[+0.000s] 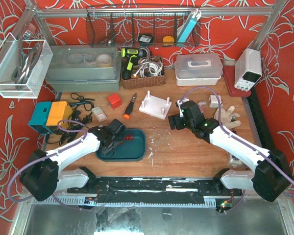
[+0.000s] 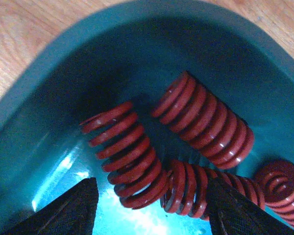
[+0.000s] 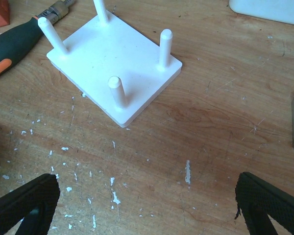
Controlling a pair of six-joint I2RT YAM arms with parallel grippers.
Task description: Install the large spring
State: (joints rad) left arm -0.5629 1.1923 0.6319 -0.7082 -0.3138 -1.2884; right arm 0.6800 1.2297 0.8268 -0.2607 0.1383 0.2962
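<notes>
Large spring (image 2: 202, 121) on its side in the tray (image 2: 36, 85), right of centre in the left wrist view. Probably the thickest of four red coils there, though which one counts as large is not certain by eye. Just left of it a second spring (image 2: 125, 159), slanting down to the right, lower end touching or nearly touching a third spring (image 2: 186, 192) at bottom centre. At the right edge a fourth spring (image 2: 281, 188), seen end-on, beside the third. All four loose on the teal floor of the tray, near its rounded corner.

Down inside the tray, left jaws open: one finger (image 2: 71, 211) at lower left, the other at lower right, straddling the lower ends of the second and third springs. Clear gap between the lower-left finger and the second spring. Lower-right finger very close to the third, contact not clear. Nothing clamped.

Over bare table (image 3: 210, 127), right jaws wide open, fingers (image 3: 19, 205) at the bottom corners of the right wrist view, holding nothing. At upper left of that view the white peg base (image 3: 115, 63), flat on the table, four pegs upright. Just left of the base a screwdriver (image 3: 7, 46), dark handle with orange end.

In the top view, tray at lower centre-left under the left arm (image 1: 71, 152). Peg base at centre, well apart from the tray. Right arm (image 1: 235, 142) stretched from lower right toward the base. Red block (image 1: 114, 101) left of the screwdriver.
</notes>
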